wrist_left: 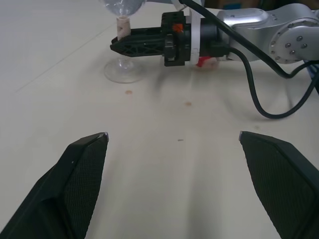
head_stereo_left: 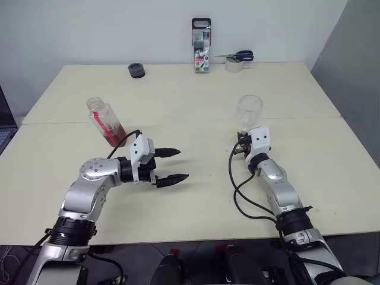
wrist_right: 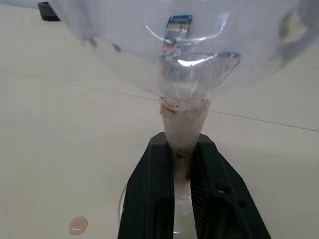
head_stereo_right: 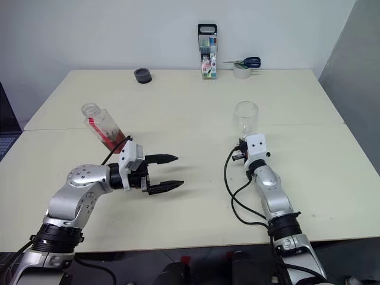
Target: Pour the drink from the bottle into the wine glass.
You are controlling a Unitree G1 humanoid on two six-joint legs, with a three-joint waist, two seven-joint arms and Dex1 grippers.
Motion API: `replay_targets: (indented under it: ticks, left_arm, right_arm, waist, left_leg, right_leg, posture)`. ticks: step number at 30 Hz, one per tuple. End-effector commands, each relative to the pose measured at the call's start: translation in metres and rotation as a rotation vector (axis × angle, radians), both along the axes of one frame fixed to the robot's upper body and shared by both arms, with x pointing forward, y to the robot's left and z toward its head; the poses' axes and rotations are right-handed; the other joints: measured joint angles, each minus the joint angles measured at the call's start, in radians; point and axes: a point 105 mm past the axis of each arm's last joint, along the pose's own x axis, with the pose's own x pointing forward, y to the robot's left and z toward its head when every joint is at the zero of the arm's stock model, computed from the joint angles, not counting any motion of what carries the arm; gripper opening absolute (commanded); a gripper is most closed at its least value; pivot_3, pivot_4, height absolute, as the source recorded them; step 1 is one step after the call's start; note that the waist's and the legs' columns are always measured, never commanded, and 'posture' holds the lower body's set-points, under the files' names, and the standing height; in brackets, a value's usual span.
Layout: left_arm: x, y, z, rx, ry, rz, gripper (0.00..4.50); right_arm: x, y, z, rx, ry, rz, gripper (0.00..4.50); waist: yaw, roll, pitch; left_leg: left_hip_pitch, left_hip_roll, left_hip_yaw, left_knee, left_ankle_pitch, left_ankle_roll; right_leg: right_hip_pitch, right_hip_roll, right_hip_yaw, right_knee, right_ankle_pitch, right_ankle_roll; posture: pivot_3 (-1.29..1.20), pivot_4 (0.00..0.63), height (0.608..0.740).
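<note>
Pale cream tabletop (head_stereo_left: 196, 107) runs up to a white wall, with a seam between two table halves crossing in front of you. On your left, the bottle (head_stereo_left: 105, 123) stands upright on the table, its open neck up, no cap on it. You can see a small pool of reddish-brown drink (head_stereo_left: 116, 135) sitting in its lower end, beside the red label strip. Just right of the bottle and nearer you, your left gripper (head_stereo_left: 170, 165) hangs over bare table with both black fingers spread wide and nothing between them; it is not touching the bottle.

Along the back edge sit a small black ring (head_stereo_left: 136, 70), an upright marker-pen case (head_stereo_left: 201, 46), and a roll of tape (head_stereo_left: 233, 65) with blue-handled scissors (head_stereo_left: 238, 56) resting on it.

On your right, the wine glass (head_stereo_left: 249, 111) stands upright on its round foot, just at the seam. Its bowl looks clear, with no liquid visible in it. Your right gripper (wrist_right: 182, 199) is level and clamped tight on the stem of the glass, low down under the bowl, fingers pressed to either side of it. Bottle and glass stand well apart.
</note>
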Motion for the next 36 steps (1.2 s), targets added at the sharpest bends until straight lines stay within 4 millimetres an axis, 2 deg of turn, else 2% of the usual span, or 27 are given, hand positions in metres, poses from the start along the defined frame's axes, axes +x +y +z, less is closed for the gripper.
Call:
replay_targets:
  ticks: [1, 5, 8, 11, 15, 24, 28, 30, 32, 36]
  left_arm:
    - [-0.002, 0.002, 0.016, -0.003, -0.057, 0.059, 4.5]
    - [-0.001, 0.018, 0.023, -0.026, -0.071, 0.202, 4.5]
    - [-0.005, 0.029, 0.024, -0.033, -0.062, 0.263, 4.5]
    - [-0.012, 0.042, 0.025, -0.024, -0.065, 0.329, 4.5]
    - [-0.014, 0.055, 0.029, -0.016, -0.082, 0.398, 4.5]
    - [-0.01, 0.057, 0.034, -0.019, -0.104, 0.429, 4.5]
    - [-0.009, 0.054, 0.037, -0.024, -0.112, 0.423, 4.5]
    - [-0.008, 0.05, 0.04, -0.027, -0.116, 0.415, 4.5]
    - [-0.007, 0.045, 0.045, -0.033, -0.122, 0.403, 4.5]
    - [-0.006, 0.034, 0.055, -0.052, -0.134, 0.383, 4.5]
  right_arm:
    - [-0.004, 0.019, -0.018, -0.09, 0.035, 0.098, 0.15]
    - [-0.002, 0.053, 0.035, -0.045, -0.122, 0.239, 0.15]
    - [-0.002, 0.076, 0.047, -0.012, -0.137, 0.334, 0.15]
    - [-0.007, 0.11, 0.046, 0.011, -0.115, 0.469, 0.15]
    - [-0.006, 0.132, 0.036, 0.003, -0.073, 0.539, 0.15]
    - [-0.002, 0.137, 0.015, -0.054, -0.033, 0.558, 0.15]
    - [-0.002, 0.138, 0.013, -0.045, -0.026, 0.564, 0.15]
    - [-0.002, 0.137, 0.015, -0.035, -0.031, 0.563, 0.86]
    - [-0.003, 0.137, 0.017, -0.03, -0.039, 0.565, 1.37]
    - [-0.004, 0.136, 0.019, -0.023, -0.046, 0.566, 2.8]
  waist:
    - [-0.002, 0.0, 0.0]
    - [-0.008, 0.0, 0.001]
    - [-0.009, 0.002, 0.002]
    - [-0.005, 0.002, 0.003]
    - [0.007, 0.002, 0.003]
    - [0.018, 0.002, 0.003]
    - [0.018, 0.002, 0.003]
    - [0.018, 0.002, 0.003]
    - [0.018, 0.002, 0.003]
    - [0.017, 0.002, 0.003]
  left_leg:
    - [0.0, 0.0, 0.0, 0.0, 0.0, 0.0]
    - [0.001, 0.001, 0.001, 0.0, 0.0, 0.0]
    - [0.0, 0.002, 0.001, -0.001, 0.0, 0.0]
    - [-0.001, 0.002, 0.001, -0.001, 0.0, 0.0]
    - [-0.001, -0.001, -0.001, 0.0, 0.0, 0.0]
    - [-0.001, -0.001, -0.001, 0.0, 0.0, 0.0]
    - [-0.001, -0.001, -0.001, 0.0, 0.0, 0.0]
    - [-0.001, -0.001, -0.001, 0.0, 0.0, 0.0]
    - [-0.001, -0.001, -0.001, 0.0, 0.0, 0.0]
    - [-0.001, -0.001, -0.001, 0.0, 0.0, 0.0]
  right_leg:
    - [0.0, 0.0, 0.0, 0.0, 0.0, 0.0]
    - [-0.001, 0.001, 0.001, 0.0, 0.0, 0.0]
    - [-0.002, 0.001, 0.0, 0.0, 0.0, 0.0]
    - [-0.002, 0.001, 0.0, 0.0, 0.0, 0.0]
    - [-0.001, -0.001, -0.001, -0.001, 0.0, 0.0]
    - [-0.001, -0.001, -0.001, -0.001, 0.0, 0.0]
    - [-0.001, -0.001, -0.001, -0.001, 0.0, 0.0]
    - [-0.001, -0.001, -0.001, 0.0, 0.0, 0.0]
    - [-0.001, -0.001, -0.001, 0.0, 0.0, 0.0]
    - [-0.001, -0.001, -0.001, 0.0, 0.0, 0.0]
  posture:
    - [0.0, 0.15, 0.74]
    - [0.0, 0.15, 0.74]
    - [0.0, 0.15, 0.74]
    - [0.0, 0.15, 0.74]
    - [0.0, 0.15, 0.74]
    - [0.0, 0.15, 0.74]
    - [0.0, 0.15, 0.74]
    - [0.0, 0.15, 0.74]
    - [0.0, 0.15, 0.74]
    - [0.0, 0.15, 0.74]
